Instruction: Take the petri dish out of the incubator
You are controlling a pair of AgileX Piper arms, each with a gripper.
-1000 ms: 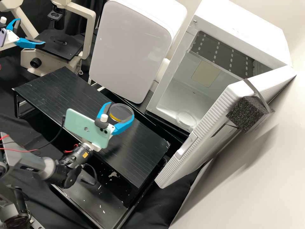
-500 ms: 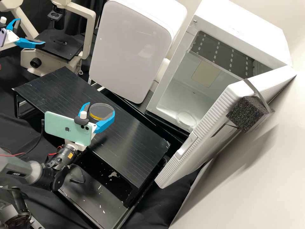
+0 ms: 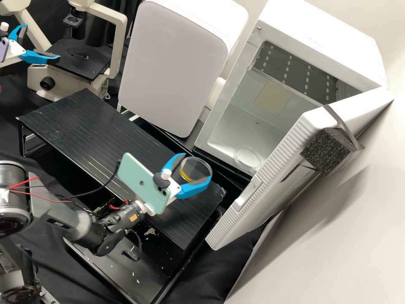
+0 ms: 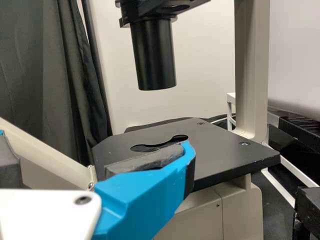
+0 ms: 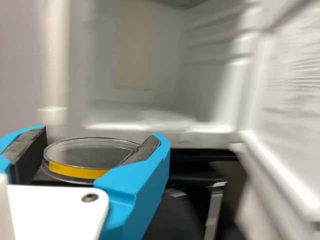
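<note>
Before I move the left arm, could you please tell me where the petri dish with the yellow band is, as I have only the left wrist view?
Observer: The petri dish is held between the blue fingers of the right gripper.
Operator: Thank you. Is the incubator door open or closed?
Observer: The incubator has its door standing open.
Operator: And is there anything inside, please?
Observer: Yes, a clear round thing lies on the incubator's floor near the opening; I cannot tell whether it is a dish or just a lid.
</note>
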